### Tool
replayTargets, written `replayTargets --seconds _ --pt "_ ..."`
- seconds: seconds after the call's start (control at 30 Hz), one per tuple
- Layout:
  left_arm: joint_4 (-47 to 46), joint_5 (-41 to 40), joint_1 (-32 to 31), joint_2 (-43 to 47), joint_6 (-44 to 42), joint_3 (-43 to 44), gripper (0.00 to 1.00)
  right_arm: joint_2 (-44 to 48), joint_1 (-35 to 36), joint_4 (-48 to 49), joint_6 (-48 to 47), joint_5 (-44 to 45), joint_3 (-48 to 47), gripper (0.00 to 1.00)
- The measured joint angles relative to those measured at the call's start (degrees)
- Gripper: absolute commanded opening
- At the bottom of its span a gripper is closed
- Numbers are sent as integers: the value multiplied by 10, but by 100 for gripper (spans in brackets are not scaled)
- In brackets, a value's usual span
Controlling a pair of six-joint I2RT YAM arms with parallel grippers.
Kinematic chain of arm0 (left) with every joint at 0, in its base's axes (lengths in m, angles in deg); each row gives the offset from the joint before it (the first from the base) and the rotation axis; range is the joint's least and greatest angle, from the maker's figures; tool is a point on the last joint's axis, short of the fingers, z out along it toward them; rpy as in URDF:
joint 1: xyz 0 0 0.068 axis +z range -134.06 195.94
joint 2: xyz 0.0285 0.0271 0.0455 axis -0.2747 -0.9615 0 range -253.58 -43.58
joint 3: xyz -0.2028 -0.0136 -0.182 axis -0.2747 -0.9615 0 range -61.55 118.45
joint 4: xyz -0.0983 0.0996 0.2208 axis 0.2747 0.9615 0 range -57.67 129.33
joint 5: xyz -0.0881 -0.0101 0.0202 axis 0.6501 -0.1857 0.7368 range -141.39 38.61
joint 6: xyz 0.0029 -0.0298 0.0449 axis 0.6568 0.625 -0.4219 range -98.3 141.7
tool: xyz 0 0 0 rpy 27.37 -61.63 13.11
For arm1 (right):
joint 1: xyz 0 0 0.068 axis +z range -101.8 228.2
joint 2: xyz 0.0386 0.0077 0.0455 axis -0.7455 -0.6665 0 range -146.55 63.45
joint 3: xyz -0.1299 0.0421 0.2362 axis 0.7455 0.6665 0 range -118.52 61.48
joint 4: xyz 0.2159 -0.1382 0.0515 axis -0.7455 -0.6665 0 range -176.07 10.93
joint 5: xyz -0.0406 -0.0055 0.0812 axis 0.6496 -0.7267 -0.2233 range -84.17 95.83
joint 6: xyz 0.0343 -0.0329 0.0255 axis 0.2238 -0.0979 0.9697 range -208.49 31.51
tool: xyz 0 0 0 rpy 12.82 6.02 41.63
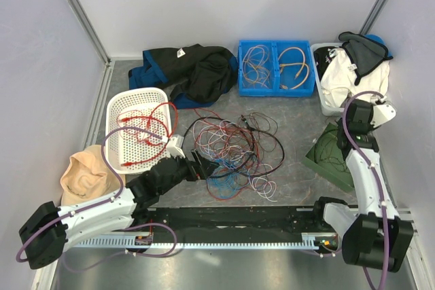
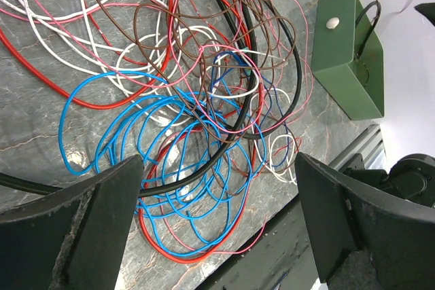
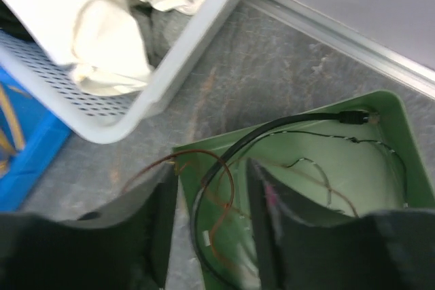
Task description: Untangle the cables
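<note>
Over the cables [image 2: 204,134], left tool [image 2: 219,161] agape.

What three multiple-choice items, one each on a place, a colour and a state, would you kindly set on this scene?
1. Seen from the top camera, the green bin stands: A) left of the cable tangle; B) right of it; C) behind it.
2. The cables in the white basket are: A) blue; B) red; C) tan.
3. The left gripper is: A) open over the tangle; B) shut on a blue cable; C) out of view.

Answers:
1 B, the bin lies to the tangle's right.
2 B, red loops lie across the basket.
3 A, its fingers stand wide apart above the wires.
</note>
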Motion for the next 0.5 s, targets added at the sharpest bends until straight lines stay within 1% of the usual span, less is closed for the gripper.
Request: replayTargets --seconds 0.07,0.17,0.3,0.43,0.5 --pt "0 0 0 0 0 0 100 24 0 -1 7 -7 3 66" --pt "0 -2 0 -5 0 0 100 80 0 -5 17 -22 4 70" --pt "4 -4 0 -12 0 1 100 136 9 -16 25 -31 -5 68" --pt "10 -4 0 -13 0 7 100 156 29 -23 27 -32 -19 67" --pt "12 -5 0 -14 0 9 100 165 33 -26 33 -42 -18 65"
